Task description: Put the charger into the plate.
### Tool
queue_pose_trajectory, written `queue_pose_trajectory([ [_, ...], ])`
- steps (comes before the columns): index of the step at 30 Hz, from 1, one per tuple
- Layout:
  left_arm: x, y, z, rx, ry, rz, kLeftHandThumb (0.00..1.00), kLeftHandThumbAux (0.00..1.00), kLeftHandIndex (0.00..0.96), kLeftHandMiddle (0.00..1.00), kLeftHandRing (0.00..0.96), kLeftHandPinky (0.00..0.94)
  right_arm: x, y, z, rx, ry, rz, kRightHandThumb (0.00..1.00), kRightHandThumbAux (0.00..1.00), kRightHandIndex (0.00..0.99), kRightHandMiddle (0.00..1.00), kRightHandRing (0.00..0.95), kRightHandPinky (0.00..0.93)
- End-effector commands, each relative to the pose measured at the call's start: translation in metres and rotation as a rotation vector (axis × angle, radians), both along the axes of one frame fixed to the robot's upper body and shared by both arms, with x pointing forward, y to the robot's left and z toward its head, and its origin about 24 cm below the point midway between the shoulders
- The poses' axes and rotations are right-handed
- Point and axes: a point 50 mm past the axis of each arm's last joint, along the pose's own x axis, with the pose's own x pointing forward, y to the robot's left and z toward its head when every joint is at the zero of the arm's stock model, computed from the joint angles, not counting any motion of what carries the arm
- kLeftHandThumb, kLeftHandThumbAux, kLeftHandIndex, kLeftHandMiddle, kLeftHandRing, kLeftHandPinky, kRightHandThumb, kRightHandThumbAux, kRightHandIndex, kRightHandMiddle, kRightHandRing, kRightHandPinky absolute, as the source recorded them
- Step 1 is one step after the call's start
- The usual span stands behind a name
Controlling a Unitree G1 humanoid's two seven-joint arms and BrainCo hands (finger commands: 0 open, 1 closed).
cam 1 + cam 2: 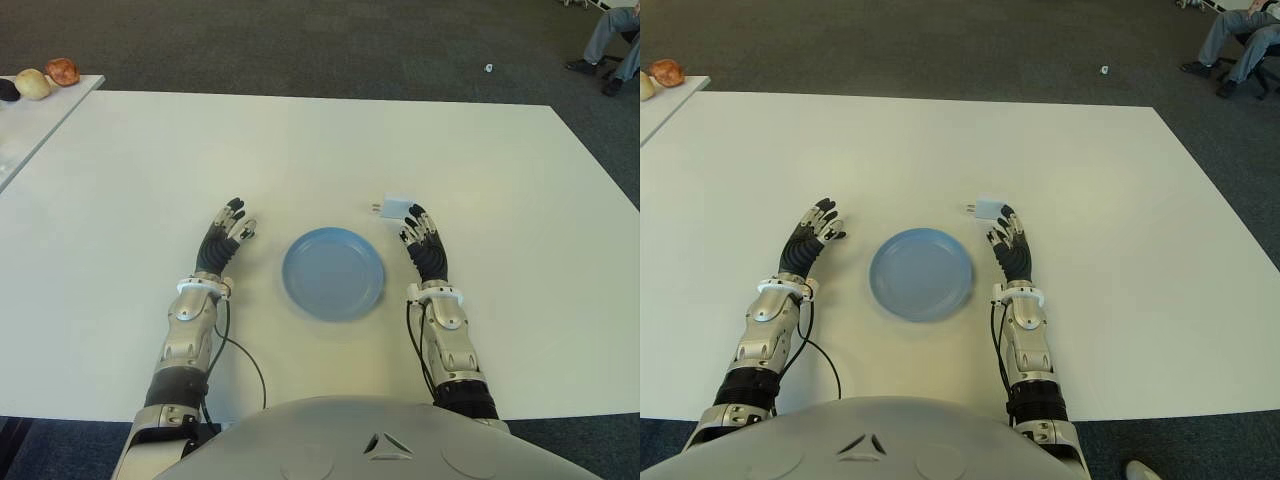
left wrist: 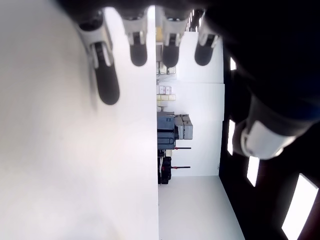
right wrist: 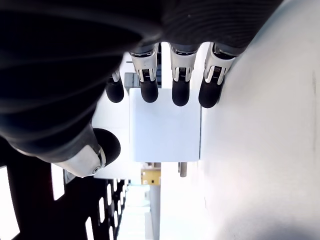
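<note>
Left eye view: we see the blue plate (image 1: 333, 273) bare, the white charger (image 1: 396, 208) beyond our right hand (image 1: 424, 240); right wrist view shows fingers (image 3: 180, 92) spread, unclosed. Left hand (image 1: 226, 237) relaxed.

Table (image 1: 300, 150): plain white, no pattern. Plate (image 1: 333, 272): light blue, uniform. Charger (image 1: 397, 207): white body; its prongs appear metallic grey. Left hand (image 1: 226, 233) and right hand (image 1: 422, 236): black fingers with silver-white joints; forearms silver and black, white wrist bands. Floor (image 1: 300, 45): dark grey carpet. Side table (image 1: 40, 120): white, carrying one reddish-brown and one pale cream rounded object.
</note>
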Motion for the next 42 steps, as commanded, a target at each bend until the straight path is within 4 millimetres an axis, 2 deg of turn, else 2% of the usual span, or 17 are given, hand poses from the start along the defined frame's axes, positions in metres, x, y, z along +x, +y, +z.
queue_pose_trajectory([
  [1, -0.012, -0.002, -0.018, -0.006, 0.107, 0.002, 0.0, 0.581, 0.023, 0.075, 0.051, 0.053, -0.011, -0.001, -0.016, 0.001, 0.099, -0.001, 0.027, 0.619, 0.0, 0.089, 0.079, 0.073],
  [6, -0.013, -0.003, -0.018, -0.006, 0.106, 0.004, 0.0, 0.588, 0.022, 0.074, 0.051, 0.053, -0.012, -0.002, -0.013, -0.01, 0.084, -0.017, 0.033, 0.621, 0.0, 0.097, 0.089, 0.088],
  [11, -0.013, -0.003, -0.018, -0.006, 0.11, 0.005, 0.0, 0.574, 0.021, 0.072, 0.048, 0.045, -0.01, -0.005, -0.002, -0.063, 0.018, -0.087, 0.063, 0.694, 0.017, 0.202, 0.212, 0.237],
  [19, -0.013, -0.003, -0.018, -0.002, 0.113, 0.001, 0.0, 0.566, 0.019, 0.071, 0.046, 0.044, -0.006, -0.005, 0.022, -0.139, -0.067, -0.16, 0.096, 0.777, 0.032, 0.264, 0.282, 0.297],
  [27, -0.013, -0.005, -0.019, -0.002, 0.115, 0.0, 0.0, 0.568, 0.017, 0.072, 0.047, 0.049, 0.003, -0.011, 0.051, -0.178, -0.149, -0.167, 0.15, 0.768, 0.041, 0.269, 0.282, 0.271],
  [37, -0.014, -0.005, -0.02, -0.009, 0.119, -0.001, 0.0, 0.568, 0.013, 0.067, 0.043, 0.044, 0.015, -0.014, 0.064, -0.222, -0.198, -0.143, 0.249, 0.743, 0.073, 0.236, 0.243, 0.244],
  [42, -0.014, -0.006, -0.021, -0.013, 0.118, 0.001, 0.0, 0.568, 0.012, 0.067, 0.041, 0.04, 0.019, -0.015, 0.067, -0.259, -0.212, -0.123, 0.267, 0.715, 0.084, 0.207, 0.216, 0.229],
])
